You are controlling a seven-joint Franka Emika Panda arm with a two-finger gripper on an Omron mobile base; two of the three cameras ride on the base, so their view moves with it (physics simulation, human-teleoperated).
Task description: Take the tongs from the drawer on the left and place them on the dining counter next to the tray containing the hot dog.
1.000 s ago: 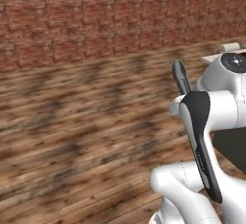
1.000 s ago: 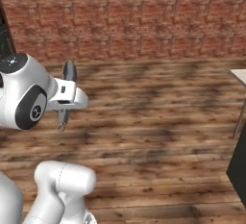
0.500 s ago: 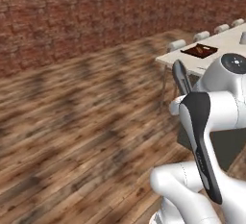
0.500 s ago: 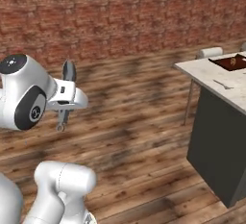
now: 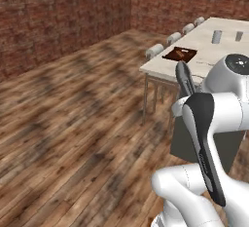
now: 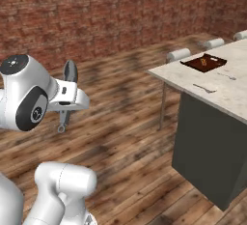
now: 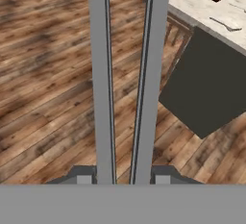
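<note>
— Well, left base view first?
— Shows the dining counter (image 5: 221, 55) at upper right, partly hidden by the arm, with stools (image 5: 154, 52) along its far edge. Carries the tray (image 5: 180, 54) near its close corner, hot dog (image 5: 182, 52) inside. Has 2 grey cups (image 5: 217, 36) farther along.
— Right base view?
— Puts the gripper (image 6: 66, 104) at left over the wooden floor (image 6: 125, 137), clamped on the tongs (image 6: 63, 120), which hang down from it. Sets the counter at right; a small silver utensil (image 6: 204, 89) lies nearer than the tray.
— Hand view?
— Runs the tongs' 2 arms up the middle, held between the fingertips (image 7: 82, 179), a narrow gap between the arms, so pressed partway together and pinching nothing. Places tray and hot dog in the top right corner.
</note>
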